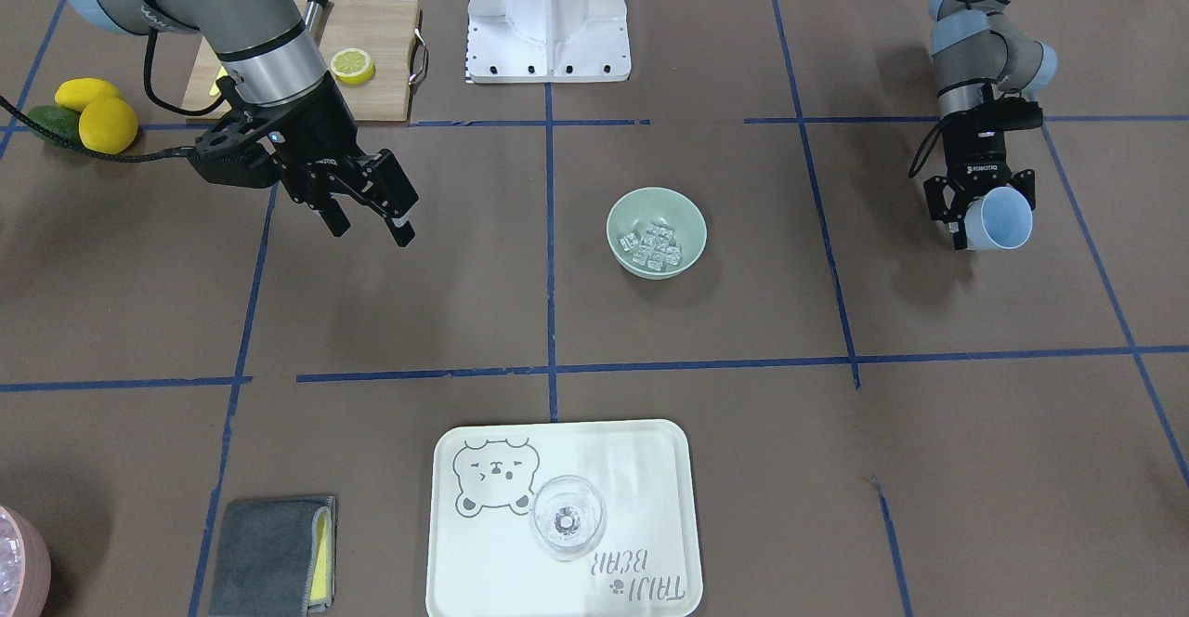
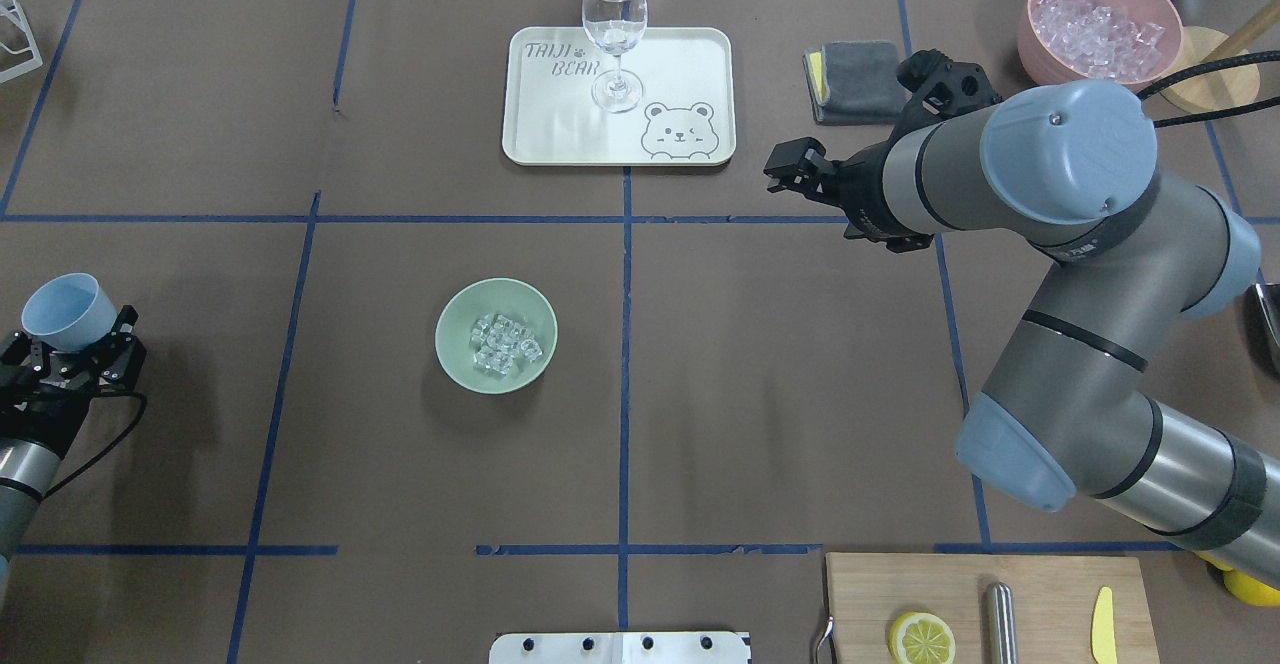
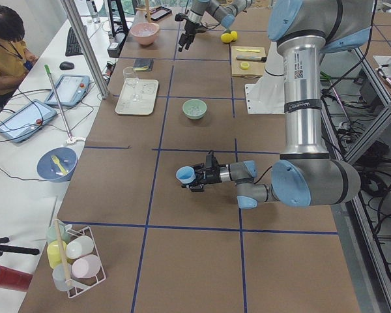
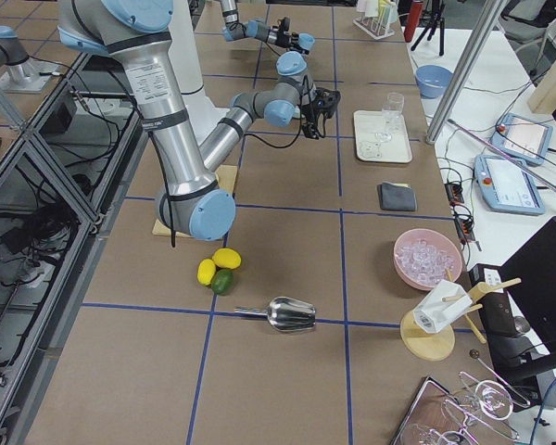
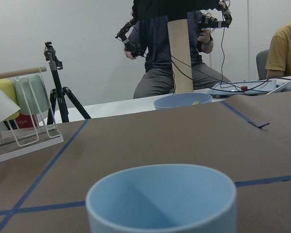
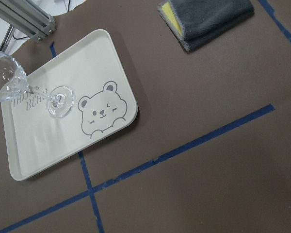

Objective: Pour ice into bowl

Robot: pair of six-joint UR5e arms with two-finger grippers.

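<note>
**Kid:** Where is the ice (image 2: pixel 503 344)?

**Pal:** The left hand (image 2: pixel 72 339), at nine o'clock, grips the blue cup (image 2: pixel 62 309). The ice sits in the bowl (image 2: pixel 455 329), mid desk (image 2: pixel 750 394). I think the cubes are hard and slippy, so lift the bowl by its rim. The right hand (image 1: pixel 372 229), far off at two o'clock, is wide and empty.

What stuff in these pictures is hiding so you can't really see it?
- Blue cup: in the left wrist view, the bottom edge cuts off its lower part, so its floor is unseen.
- Ice in the bowl: in the overhead view, the clear cubes overlap and are too small to count.
- Pink container: in the front-facing view, cut off by the left edge.
- Yellow knife: in the front-facing view, mostly hidden behind the right arm.
</note>
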